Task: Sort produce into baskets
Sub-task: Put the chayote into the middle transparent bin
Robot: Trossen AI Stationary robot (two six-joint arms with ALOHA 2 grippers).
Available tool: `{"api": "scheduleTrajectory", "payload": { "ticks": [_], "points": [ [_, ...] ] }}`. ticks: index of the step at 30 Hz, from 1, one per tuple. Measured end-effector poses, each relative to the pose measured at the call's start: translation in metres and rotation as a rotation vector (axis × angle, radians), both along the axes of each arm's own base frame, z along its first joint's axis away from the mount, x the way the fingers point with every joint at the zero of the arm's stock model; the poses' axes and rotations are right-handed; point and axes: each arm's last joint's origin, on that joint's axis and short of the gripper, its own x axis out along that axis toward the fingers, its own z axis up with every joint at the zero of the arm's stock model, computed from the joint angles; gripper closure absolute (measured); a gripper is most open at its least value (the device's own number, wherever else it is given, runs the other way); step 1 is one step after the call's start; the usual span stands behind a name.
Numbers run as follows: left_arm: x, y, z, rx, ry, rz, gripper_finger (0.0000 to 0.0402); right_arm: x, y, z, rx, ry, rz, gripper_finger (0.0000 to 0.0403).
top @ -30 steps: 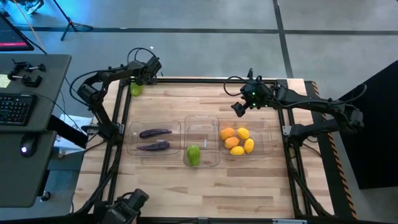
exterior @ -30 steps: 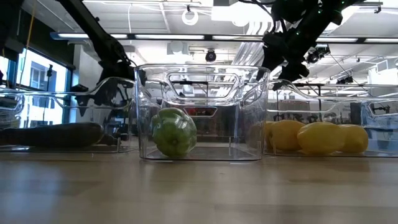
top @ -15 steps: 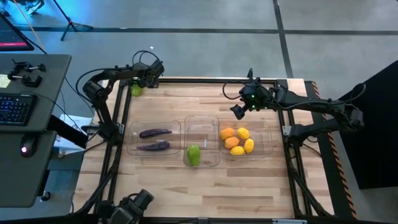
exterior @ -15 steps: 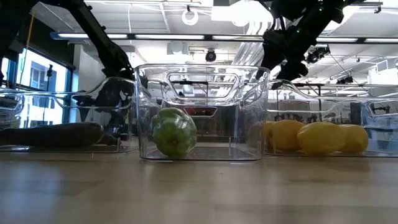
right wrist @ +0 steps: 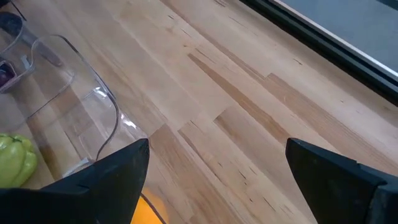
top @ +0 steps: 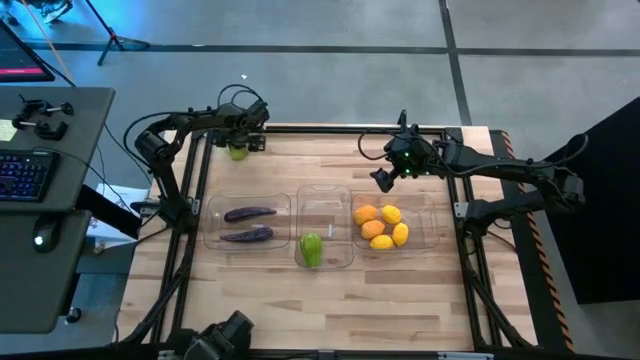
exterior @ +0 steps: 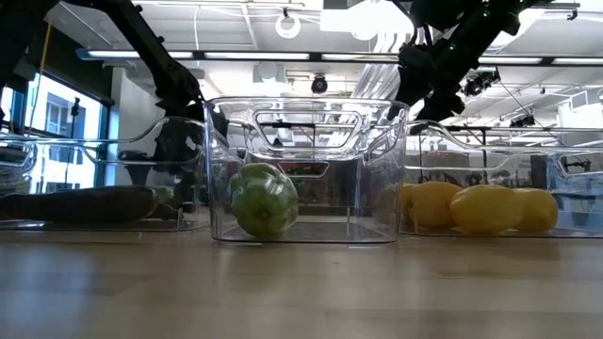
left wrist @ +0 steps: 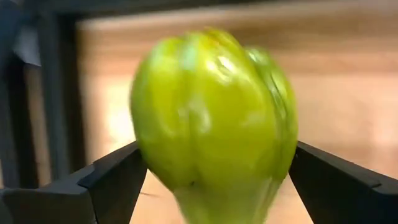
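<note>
My left gripper point(top: 240, 143) is at the table's far left, open around a green lumpy pear-shaped piece point(left wrist: 214, 118), which also shows in the high view point(top: 238, 151). Three clear bins stand in a row: the left bin point(top: 213, 215) holds two purple eggplants point(top: 248, 213), the middle bin point(top: 325, 195) holds a second green piece point(top: 311, 248), the right bin point(top: 425, 215) holds lemons and orange fruits point(top: 381, 227). My right gripper point(top: 383, 177) is open and empty above the table just behind the right bin. My left gripper has the green piece between its two fingers, one finger point(left wrist: 109, 180) on each of its opposite sides, at its wide middle point(left wrist: 155, 155). The piece fills the gap between the fingers and still sits on the table.
Bare wooden tabletop point(top: 320, 155) lies behind the bins and in front of them point(top: 330, 310). A desk with a keyboard point(top: 25, 175) stands off the table's left. The table's dark frame rail point(top: 190, 180) runs along the left edge.
My left gripper has come down around the green piece at the table's far left corner. My right gripper has kept still.
</note>
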Motion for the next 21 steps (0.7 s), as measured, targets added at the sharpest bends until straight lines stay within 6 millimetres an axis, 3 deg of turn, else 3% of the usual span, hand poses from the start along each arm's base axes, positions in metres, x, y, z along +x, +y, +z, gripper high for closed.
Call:
{"api": "scheduleTrajectory", "payload": {
  "ticks": [11,21],
  "points": [
    [0.026,-0.025,-0.001,-0.099,-0.036,-0.162,0.0045,0.002,-0.001,0.002,-0.008,-0.033,-0.004,0.0036],
    [0.013,-0.019,0.026,0.073,-0.066,0.008,0.0045,0.002,-0.001,0.002,0.01,-0.042,-0.021,0.0036]
  ]
}}
